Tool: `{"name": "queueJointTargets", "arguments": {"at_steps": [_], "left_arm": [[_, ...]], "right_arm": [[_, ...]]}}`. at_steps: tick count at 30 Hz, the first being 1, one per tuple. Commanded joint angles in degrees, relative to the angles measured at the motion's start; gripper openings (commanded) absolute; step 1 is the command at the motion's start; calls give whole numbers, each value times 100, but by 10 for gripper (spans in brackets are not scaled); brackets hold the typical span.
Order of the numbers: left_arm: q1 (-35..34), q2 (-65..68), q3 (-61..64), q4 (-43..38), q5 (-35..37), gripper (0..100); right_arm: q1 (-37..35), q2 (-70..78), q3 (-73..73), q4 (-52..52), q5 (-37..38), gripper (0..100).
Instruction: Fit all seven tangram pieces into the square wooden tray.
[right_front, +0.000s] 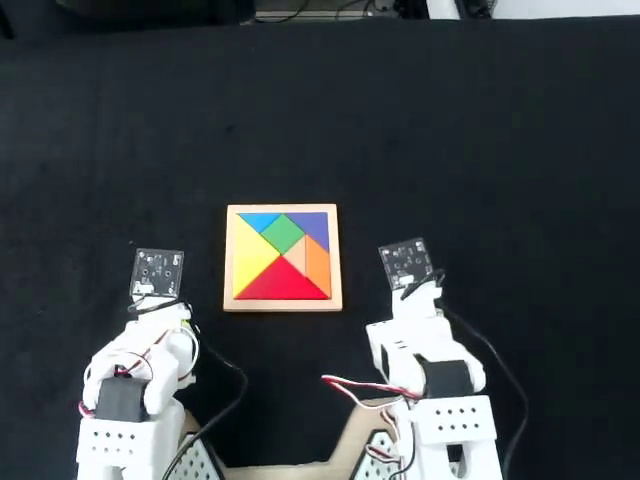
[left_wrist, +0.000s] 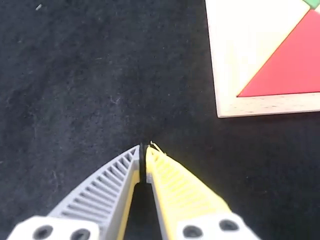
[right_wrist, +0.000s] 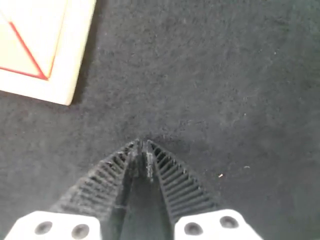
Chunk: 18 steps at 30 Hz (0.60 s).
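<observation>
Left fingers (left_wrist: 107, 185) and right fingers (right_wrist: 182, 182) pinched together, empty — seven tangram pieces (right_front: 282, 284) look seated in wooden tray (right_front: 283, 304), nothing left.

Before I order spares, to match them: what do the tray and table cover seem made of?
Tray: pale wood, seemingly unvarnished; faint grain specks on its matte rim. Table cover: black cloth, probably felt or velvet; matte, fuzzy nap with lint.
</observation>
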<state>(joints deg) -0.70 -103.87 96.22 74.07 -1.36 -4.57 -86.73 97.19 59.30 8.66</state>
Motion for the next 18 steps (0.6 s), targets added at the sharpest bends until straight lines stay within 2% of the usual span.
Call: {"name": "queueJointTargets", "arguments": {"at_steps": [1, 5, 18], "left_arm": [[66, -9, 110, -132, -475, 30], [75, -9, 110, -141, -844, 30], [92, -18, 110, -123, -862, 30]], "right_arm": [[88, -66, -154, -53, 141, 12], [-105, -66, -163, 114, 686, 12], [-193, -66, -154, 79, 730, 12]]}}
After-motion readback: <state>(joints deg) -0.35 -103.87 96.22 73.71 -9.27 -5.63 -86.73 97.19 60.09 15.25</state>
